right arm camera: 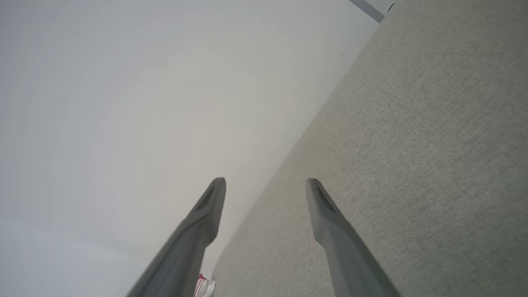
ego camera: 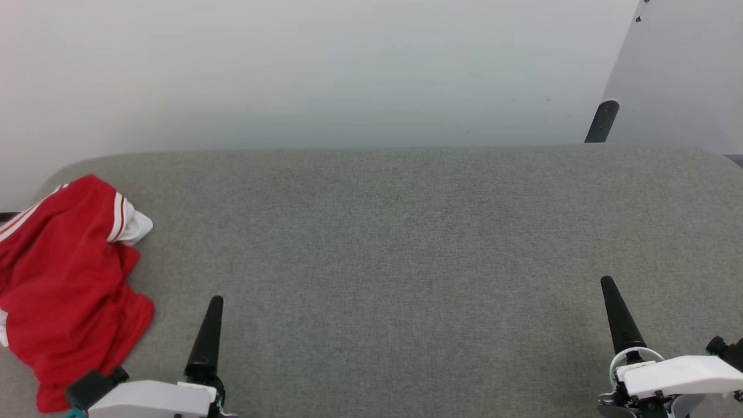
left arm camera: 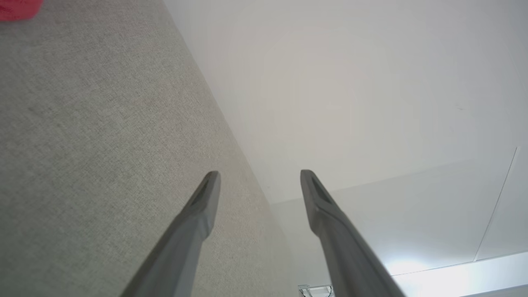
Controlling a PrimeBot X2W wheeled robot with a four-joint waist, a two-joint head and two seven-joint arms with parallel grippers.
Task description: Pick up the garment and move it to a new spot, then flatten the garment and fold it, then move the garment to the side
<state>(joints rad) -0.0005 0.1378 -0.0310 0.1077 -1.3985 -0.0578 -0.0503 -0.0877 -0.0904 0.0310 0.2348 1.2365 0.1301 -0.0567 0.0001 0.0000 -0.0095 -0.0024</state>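
Red garment (ego camera: 64,278) crumpled, left side cropped, white sleeve (ego camera: 138,227) apparently poking out

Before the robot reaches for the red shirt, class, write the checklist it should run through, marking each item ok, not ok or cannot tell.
1. Open, empty left gripper: ok.
2. Open, empty right gripper: ok.
3. Found the garment: ok, at the left end of the grey surface, near the left gripper.
4. Is the garment flat: not ok, crumpled.
5. Room for a new spot: ok, open grey surface between the grippers.
6. Whole outline of the garment: cannot tell, cut off by the head view's edge.
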